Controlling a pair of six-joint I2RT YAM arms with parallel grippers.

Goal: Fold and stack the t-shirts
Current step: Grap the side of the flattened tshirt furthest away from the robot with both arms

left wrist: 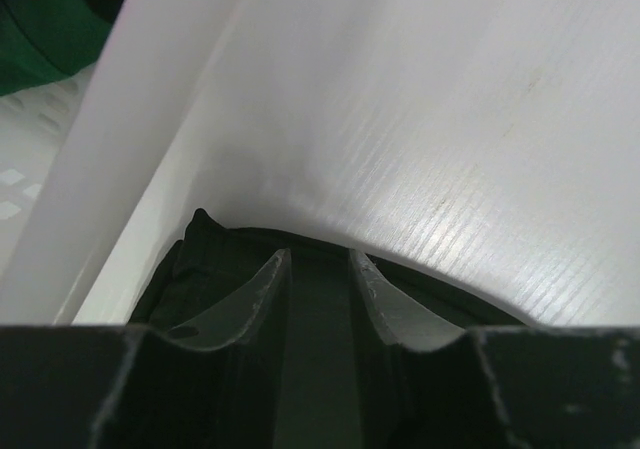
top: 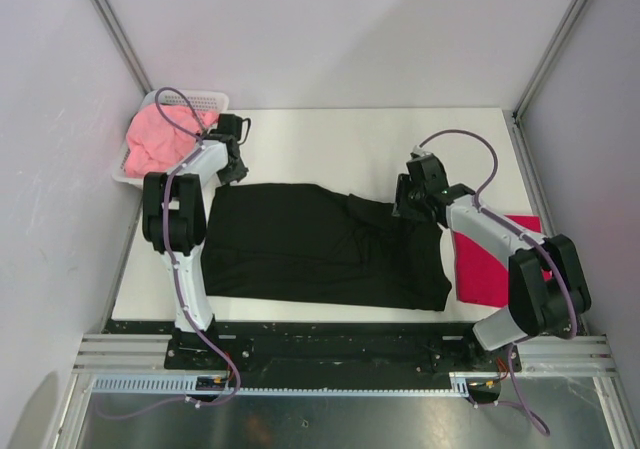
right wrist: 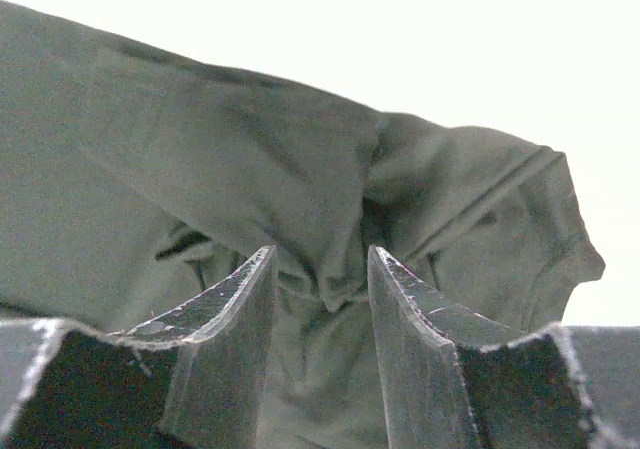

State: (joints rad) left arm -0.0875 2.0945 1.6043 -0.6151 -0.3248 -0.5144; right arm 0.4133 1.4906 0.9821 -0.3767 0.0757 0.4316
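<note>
The black t-shirt [top: 320,244] lies spread across the middle of the table. My left gripper [top: 237,169] is down at its far left corner, and dark cloth [left wrist: 230,254] fills the narrow gap between its jaws [left wrist: 318,259]. My right gripper [top: 405,204] stands at the shirt's far right corner. Its jaws [right wrist: 322,254] are apart, with a loose crease of the shirt [right wrist: 250,159] lying between them, clear of the pads. The red t-shirt [top: 490,264] lies flat at the right edge, partly under the right arm. The pink t-shirt [top: 160,139] sits bunched in the basket.
A white mesh basket [top: 205,99] stands at the table's far left corner, its wall [left wrist: 130,119] close beside my left gripper. Grey walls enclose the table [top: 330,139] on three sides. The arms' bases sit on the rail at the near edge.
</note>
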